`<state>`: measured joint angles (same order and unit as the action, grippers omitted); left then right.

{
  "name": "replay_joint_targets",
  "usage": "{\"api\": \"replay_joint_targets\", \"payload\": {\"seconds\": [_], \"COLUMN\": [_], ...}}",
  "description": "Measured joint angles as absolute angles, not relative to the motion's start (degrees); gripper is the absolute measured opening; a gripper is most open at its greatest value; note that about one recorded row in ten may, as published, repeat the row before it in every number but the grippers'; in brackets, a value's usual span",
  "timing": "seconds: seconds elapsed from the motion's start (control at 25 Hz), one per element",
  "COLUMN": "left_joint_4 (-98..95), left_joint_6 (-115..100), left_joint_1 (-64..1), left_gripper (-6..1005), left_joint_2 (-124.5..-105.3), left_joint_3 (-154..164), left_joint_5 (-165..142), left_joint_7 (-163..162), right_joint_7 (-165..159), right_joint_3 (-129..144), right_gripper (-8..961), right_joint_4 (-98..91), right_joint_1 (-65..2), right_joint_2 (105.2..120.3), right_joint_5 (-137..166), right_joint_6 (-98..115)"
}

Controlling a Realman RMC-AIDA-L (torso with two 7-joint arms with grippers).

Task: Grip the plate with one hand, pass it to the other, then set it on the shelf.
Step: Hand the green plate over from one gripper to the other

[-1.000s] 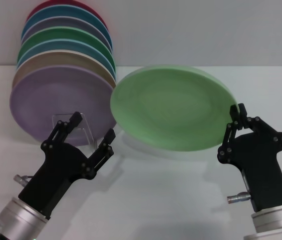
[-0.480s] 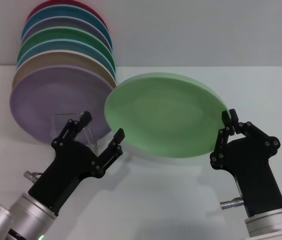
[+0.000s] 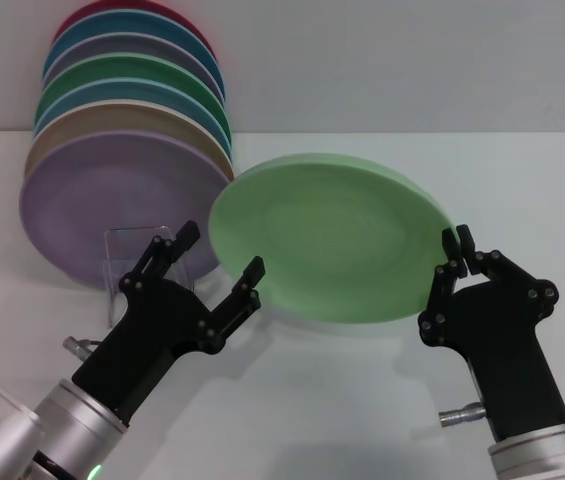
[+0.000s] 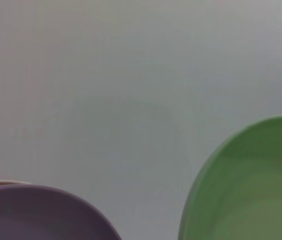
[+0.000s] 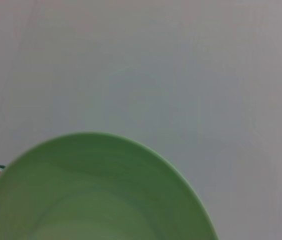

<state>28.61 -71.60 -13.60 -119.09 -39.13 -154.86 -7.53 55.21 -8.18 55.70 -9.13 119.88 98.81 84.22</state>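
**One mint plate held up between my two hands**

One pale mint-green plate [image 3: 330, 236] is up off the white counter [image 3: 362, 400], tilted so its shallow face turns toward me. It is round and matte, with a faint ring where the well begins and a thin, lighter rim. My right hand [image 3: 454, 263] is clamped on its right edge, both fingers pinched onto the rim, with the black body and silver wrist below. From my right wrist the plate [image 5: 93, 195] shows as a broad green arc against the grey wall, and from my left wrist its edge [image 4: 245, 185] sits off to one side.

My left hand [image 3: 218, 265] is spread apart, one finger [image 3: 174, 243] pointing up in front of the rack and the other [image 3: 247, 280] near the plate's lower left rim. I cannot tell whether that finger touches the plate.

Behind my left hand stands the clear rack [image 3: 127, 260], partly hidden. A row of plates [image 3: 127, 120] leans there, one behind another, with a lilac plate [image 3: 92, 205] foremost, then tan, blue, darker green, and more colours behind. The mint plate's left rim overlaps the row in my head view, just beside the lilac one.
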Motion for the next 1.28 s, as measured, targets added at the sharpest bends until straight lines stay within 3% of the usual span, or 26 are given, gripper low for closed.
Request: {"api": "replay_joint_targets", "payload": {"seconds": [0.68,0.92,1.28], "left_joint_4": [28.3,28.2,28.0], "left_joint_6": [-70.1,-70.0,-70.0], "left_joint_1": [-16.0,-16.0,-16.0], "left_gripper": [783,683,359], "left_joint_2": [-119.09,-119.09,-119.09], "left_joint_3": [-39.7,-39.8,-40.3], "left_joint_5": [-154.8,-154.8,-154.7], "left_joint_7": [-7.6,-7.5,-7.4], "right_joint_7": [55.9,55.9,55.9], "right_joint_3": [-6.8,-6.8,-6.8], "right_gripper": [18,18,18], "right_joint_4": [56.1,56.2,56.2], "right_joint_1": [-8.8,-8.6,-8.6], "right_joint_2": [119.79,119.71,119.64], "right_joint_5": [98.7,98.7,98.7], "right_joint_6": [84.6,84.6,84.5]}}
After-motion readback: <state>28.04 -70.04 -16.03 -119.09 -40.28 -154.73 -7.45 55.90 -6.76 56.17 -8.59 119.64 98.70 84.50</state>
